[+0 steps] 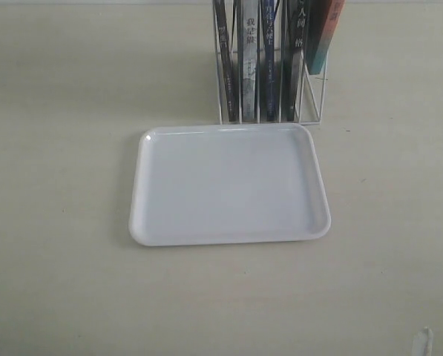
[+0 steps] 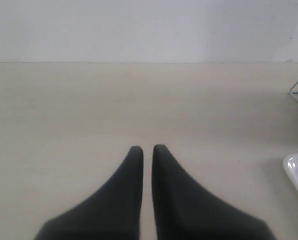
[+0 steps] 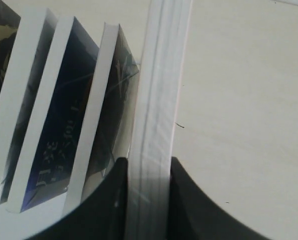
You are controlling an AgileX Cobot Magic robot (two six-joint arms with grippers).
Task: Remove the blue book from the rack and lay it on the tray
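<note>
Right gripper [image 3: 148,162] around book [image 3: 163,75], wrist-view only

Looks like a lab/test bench, not a home or office: bare beige tabletop [image 1: 58,163], blank white wall [image 2: 139,30], and only staged props, i.e. 1 wire rack [image 1: 311,100] w/ books [image 1: 248,59] and 1 white tray [image 1: 228,239].
</note>
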